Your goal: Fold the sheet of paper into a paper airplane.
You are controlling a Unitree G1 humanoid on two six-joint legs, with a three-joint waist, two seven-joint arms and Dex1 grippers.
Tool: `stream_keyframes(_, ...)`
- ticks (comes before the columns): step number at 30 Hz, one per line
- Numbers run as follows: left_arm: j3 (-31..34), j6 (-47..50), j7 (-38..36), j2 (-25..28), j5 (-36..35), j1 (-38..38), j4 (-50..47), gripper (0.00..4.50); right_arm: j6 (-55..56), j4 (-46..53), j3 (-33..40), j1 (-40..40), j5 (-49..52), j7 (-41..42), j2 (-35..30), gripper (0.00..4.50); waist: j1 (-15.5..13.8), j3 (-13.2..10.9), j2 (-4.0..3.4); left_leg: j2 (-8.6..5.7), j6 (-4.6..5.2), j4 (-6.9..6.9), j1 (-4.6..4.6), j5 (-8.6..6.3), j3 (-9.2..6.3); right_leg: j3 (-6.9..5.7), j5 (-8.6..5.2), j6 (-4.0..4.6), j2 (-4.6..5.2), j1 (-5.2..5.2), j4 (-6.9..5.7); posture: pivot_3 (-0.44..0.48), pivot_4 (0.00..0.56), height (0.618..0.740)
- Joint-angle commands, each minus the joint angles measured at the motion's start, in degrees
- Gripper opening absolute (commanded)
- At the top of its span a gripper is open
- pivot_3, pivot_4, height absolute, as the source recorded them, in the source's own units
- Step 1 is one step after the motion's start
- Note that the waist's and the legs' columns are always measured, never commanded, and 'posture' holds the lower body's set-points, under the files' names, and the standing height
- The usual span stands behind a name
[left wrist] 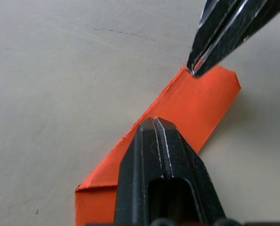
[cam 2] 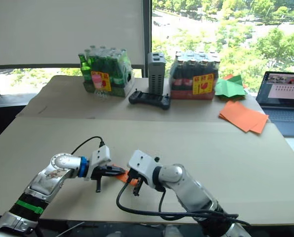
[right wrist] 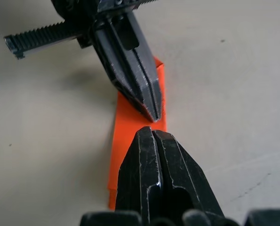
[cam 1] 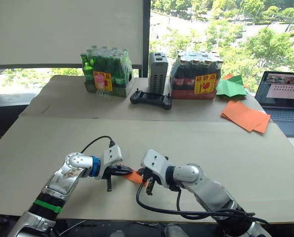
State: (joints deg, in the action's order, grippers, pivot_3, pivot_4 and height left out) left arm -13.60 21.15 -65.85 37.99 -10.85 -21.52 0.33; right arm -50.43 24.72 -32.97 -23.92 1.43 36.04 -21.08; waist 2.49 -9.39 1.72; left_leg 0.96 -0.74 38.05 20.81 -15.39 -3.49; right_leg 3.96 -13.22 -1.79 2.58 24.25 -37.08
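1. We have already folded the sheet of paper into a thin orange strip. It does not have a plane's pointed nose or wings yet.
2. It lies on the table, near the front edge, between our grippers.
3. Our left gripper and right gripper are both closed, tips pressing on the paper.
4. The strip's long side runs from one gripper to the other.

Head stereo pair: forward and downward over the tabletop, from some way off. Wrist views: close, along each arm's own fingers. All four share the sheet of paper near the tabletop's front edge.
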Motion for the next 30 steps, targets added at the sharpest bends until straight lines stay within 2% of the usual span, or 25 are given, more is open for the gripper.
stream_keyframes(1,-1.1,-0.6,-0.5,-0.4,0.7,-1.1,-0.4,0.00,0.3,-2.1,-1.3,0.4,-0.7,0.1,-0.9,0.02,0.0,0.0,0.00,0.00,0.00,0.00,0.00,0.00,0.00,0.00,0.00,0.00,0.00,0.00,0.00,0.000,0.150,0.733)
stream_keyframes(13,-4.5,-2.3,-1.0,-2.5,3.2,-3.3,1.5,0.00,-2.2,-4.0,-2.0,0.6,-0.4,1.1,-1.7,0.02,0.0,0.0,-0.01,0.00,0.00,0.00,-0.10,0.00,0.00,0.00,-0.01,-0.01,-0.01,-0.10,-0.01,0.000,0.150,0.733)
stream_keyframes(30,-3.8,-6.2,-2.2,1.2,5.2,-2.4,7.8,0.00,-2.6,-3.5,-2.5,0.4,-0.5,1.2,-2.1,0.02,0.2,0.1,-0.07,0.02,0.00,0.00,-0.28,0.00,0.01,0.01,-0.06,-0.09,-0.04,-0.22,-0.02,0.000,0.150,0.733)
